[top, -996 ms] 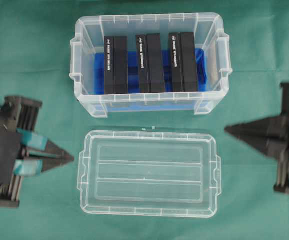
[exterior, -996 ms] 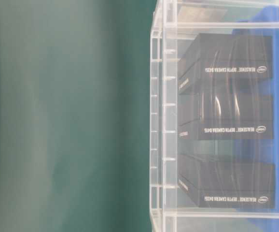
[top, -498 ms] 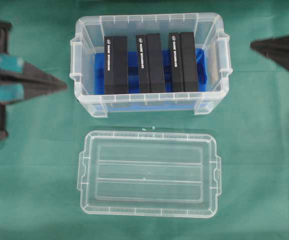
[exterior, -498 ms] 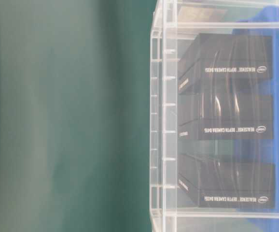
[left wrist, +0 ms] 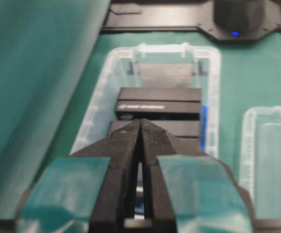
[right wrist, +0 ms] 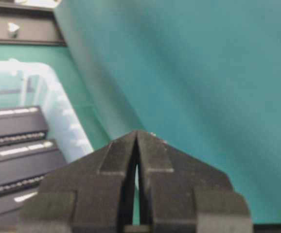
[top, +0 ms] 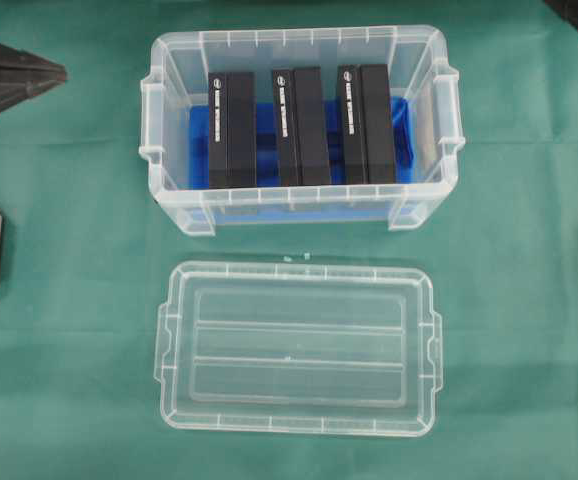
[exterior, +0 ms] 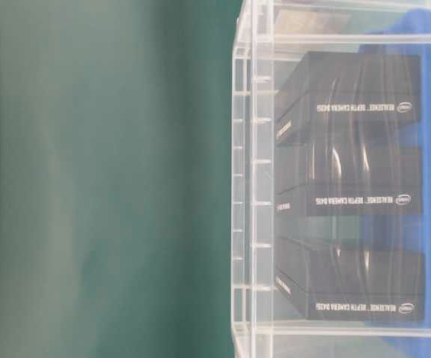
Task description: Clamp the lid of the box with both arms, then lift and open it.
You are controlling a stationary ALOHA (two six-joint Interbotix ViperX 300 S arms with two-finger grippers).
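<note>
Both hands retreated toward corners; lid (top: 297,347) unmoved

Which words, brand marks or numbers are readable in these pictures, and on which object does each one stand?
"REALSENSE DEPTH CAMERA D435i": white print, seen upside down in the table-level view, on the top and bottom black blocks inside the box; the middle one reads "D415" instead.
Small oval logo beside that print: too small to read.
White print on the blocks in the overhead and wrist views: too blurred to read.
The lid: no text visible.
</note>
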